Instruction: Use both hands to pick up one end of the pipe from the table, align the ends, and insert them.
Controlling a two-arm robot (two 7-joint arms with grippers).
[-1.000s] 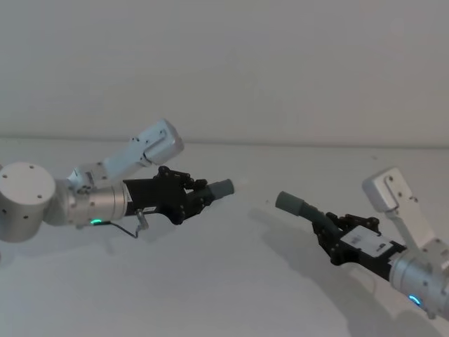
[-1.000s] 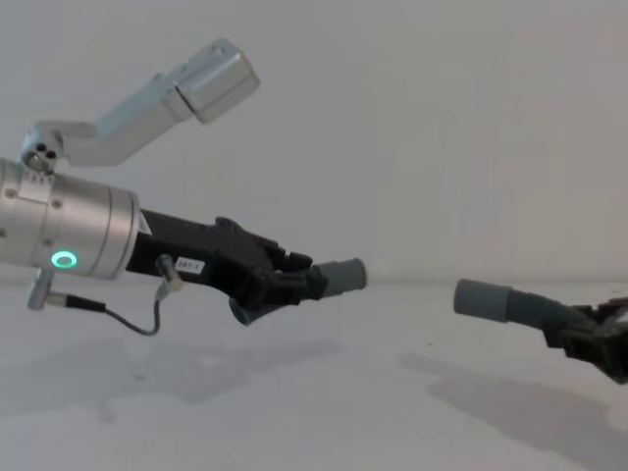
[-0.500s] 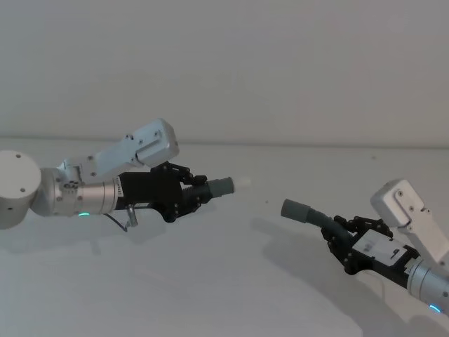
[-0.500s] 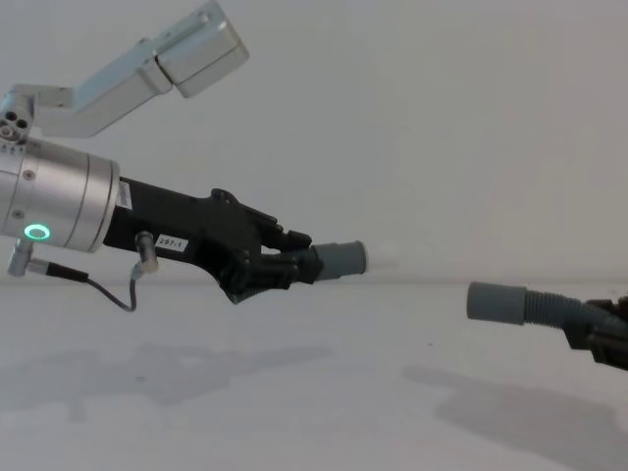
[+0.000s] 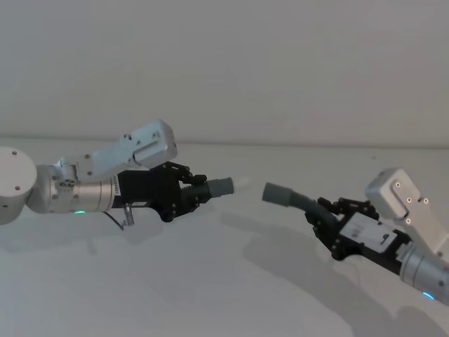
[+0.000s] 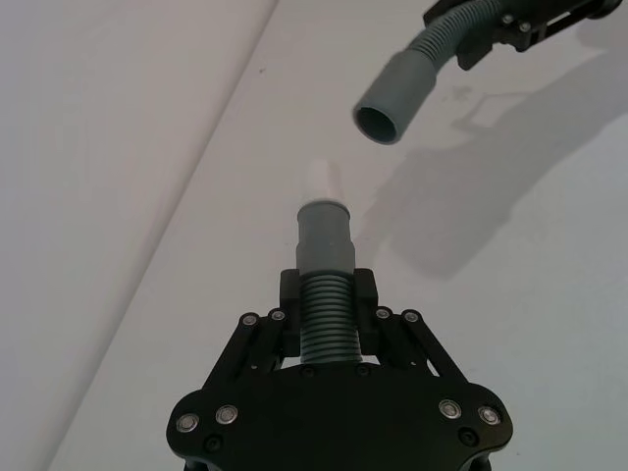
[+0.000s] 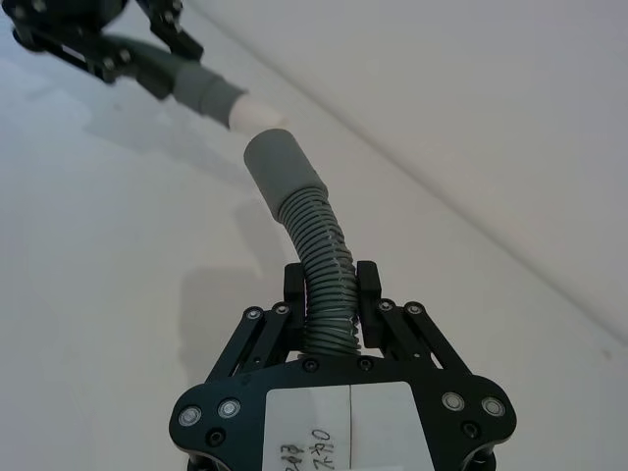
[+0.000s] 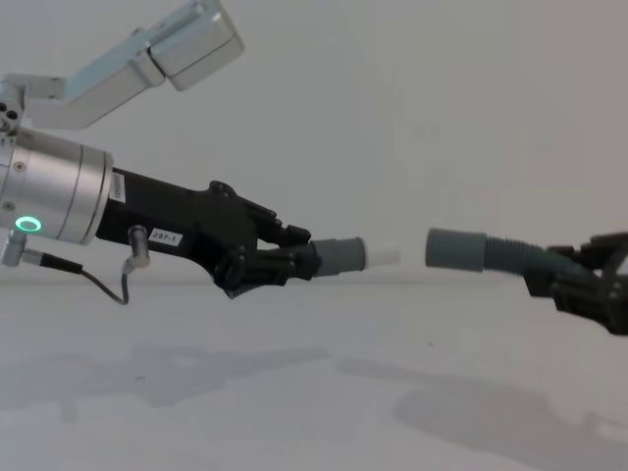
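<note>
Now the right gripper [image 8: 601, 282], fingers clamping its hose [image 8: 510, 254], nears the left cuff [image 8: 341, 256].

Plain pale wall [image 5: 280, 63] behind, soft even light, faint shadows.

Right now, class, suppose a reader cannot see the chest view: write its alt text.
Two black grippers hold ribbed hose pieces in the air above the white table, cuffs facing with a small gap between them. The left gripper holds the piece whose grey cuff ends in a whitish tip; the right gripper holds the piece with the plain cuff.
</note>
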